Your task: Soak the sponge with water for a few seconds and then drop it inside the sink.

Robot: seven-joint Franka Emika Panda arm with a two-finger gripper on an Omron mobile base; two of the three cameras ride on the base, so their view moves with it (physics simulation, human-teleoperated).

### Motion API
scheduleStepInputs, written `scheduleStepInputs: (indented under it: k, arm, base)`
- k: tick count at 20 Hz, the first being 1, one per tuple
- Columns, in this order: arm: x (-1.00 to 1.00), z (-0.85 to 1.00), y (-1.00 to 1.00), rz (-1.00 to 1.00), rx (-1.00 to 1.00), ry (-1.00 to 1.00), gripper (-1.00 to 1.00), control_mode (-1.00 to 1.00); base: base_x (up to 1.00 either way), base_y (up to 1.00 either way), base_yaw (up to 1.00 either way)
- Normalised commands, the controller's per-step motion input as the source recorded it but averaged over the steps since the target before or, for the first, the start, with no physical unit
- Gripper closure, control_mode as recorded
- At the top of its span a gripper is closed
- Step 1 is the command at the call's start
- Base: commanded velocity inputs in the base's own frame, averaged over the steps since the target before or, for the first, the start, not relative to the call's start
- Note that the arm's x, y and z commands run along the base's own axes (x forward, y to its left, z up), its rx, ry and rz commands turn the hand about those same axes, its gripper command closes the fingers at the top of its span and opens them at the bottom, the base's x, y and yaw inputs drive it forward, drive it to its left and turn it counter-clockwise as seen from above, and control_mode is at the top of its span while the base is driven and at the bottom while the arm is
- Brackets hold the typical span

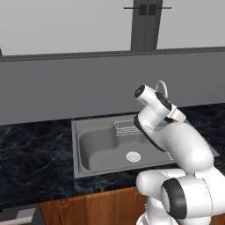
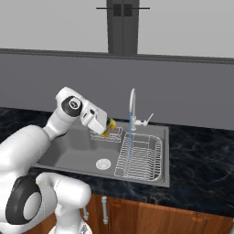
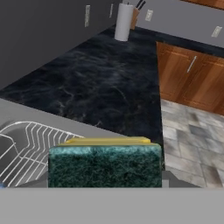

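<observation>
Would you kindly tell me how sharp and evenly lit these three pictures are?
Left base view: flat, even light, soft shadow inside the sink. Right base view: the water reads as a thin pale streak, the sponge small and coarse. Hand view: the sponge's green top looks grainy.

- I cannot make out the gripper [image 2: 109,127] fingers in the right base view; the sponge [image 2: 109,126] covers them.
- My own arm hides the 3 o'clock side of the sink [image 1: 83,132] in the left base view.
- In the hand view, the gripper's grey body hides the lower part of the sponge [image 3: 105,166] and wire rack [image 3: 26,148].
</observation>
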Motion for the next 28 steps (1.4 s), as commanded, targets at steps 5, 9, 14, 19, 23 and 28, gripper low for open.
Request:
scheduleStepInputs:
  k: [5,9,14,19,23,28]
  arm:
    - [0.14,-0.11,-0.01,0.00,0.00,0.00,1.00,-1.00]
    - [0.21,-0.15,-0.03,0.00,0.00,-0.02,1.00,-1.00]
    - [0.24,-0.16,-0.02,-0.01,0.00,-0.07,1.00,-1.00]
    - [0.17,-0.20,-0.03,-0.01,0.00,-0.09,1.00,-1.00]
    - [0.15,-0.16,-0.02,-0.01,0.00,-0.08,1.00,-1.00]
    - [0.09,-0.02,-0.07,0.00,0.00,-0.03,1.00,-1.00]
  base:
    - [0.00,0.00,0.00]
    - [0.00,0.00,0.00]
    - [0.00,0.00,0.00]
    - [0.00,0.00,0.00]
    - [0.00,0.00,0.00]
    - [0.00,0.00,0.00]
